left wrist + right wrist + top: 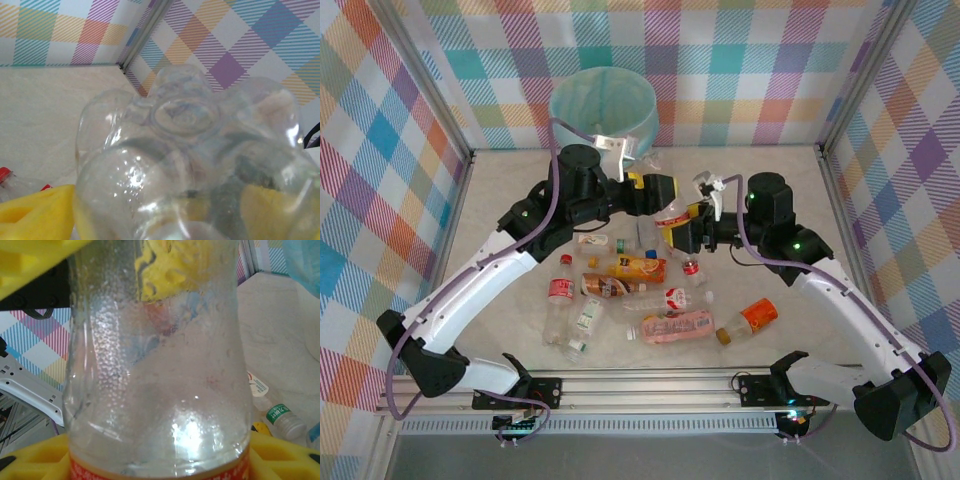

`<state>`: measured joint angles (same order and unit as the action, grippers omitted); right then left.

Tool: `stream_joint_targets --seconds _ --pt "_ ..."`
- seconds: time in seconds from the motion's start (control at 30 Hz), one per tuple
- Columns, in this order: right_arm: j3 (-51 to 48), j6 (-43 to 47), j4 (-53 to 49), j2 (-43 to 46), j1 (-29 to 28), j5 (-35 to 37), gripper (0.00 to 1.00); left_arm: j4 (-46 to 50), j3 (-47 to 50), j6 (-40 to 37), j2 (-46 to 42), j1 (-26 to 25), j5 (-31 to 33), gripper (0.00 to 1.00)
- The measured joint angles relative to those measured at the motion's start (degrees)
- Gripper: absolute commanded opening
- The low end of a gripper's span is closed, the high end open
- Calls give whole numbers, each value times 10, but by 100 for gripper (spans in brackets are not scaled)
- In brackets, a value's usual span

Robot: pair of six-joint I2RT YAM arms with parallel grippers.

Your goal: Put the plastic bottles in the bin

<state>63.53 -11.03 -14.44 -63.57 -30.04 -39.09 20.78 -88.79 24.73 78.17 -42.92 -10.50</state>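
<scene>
Looking across the bench (pixel 510 210), I'd say the job has hardly started. Around ten of the plastic bottles (pixel 677 326) lie in a loose scatter at the middle, and I can make out nothing inside the bin (pixel 570 100), which stands at the far wall with its teal liner folded over the rim.

One clear bottle (pixel 671 214) with a red label is up off the heap, caught between both arms. The left tool (pixel 655 190) is still closing around its base end and the right tool (pixel 686 237) is pinched on its body, with yellow pads on either side. It hangs near the bin, short of the rim.

The bin's mouth is wide and open above, but the left arm's black joint sits just in front of it and the checked walls (pixel 380 150) close in on both sides. The two tools are crowded nose to nose — I reckon one must let go before the other can swing.
</scene>
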Motion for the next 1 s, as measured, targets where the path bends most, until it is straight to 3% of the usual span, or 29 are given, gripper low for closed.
stream_joint_targets --seconds 0.57,1.0 --pt "0 22 8 -12 -22 19 59 -37 37 13 -28 1 -4 62" --pt "0 31 16 -14 -34 34 66 -47 55 13 -45 1 3 57"
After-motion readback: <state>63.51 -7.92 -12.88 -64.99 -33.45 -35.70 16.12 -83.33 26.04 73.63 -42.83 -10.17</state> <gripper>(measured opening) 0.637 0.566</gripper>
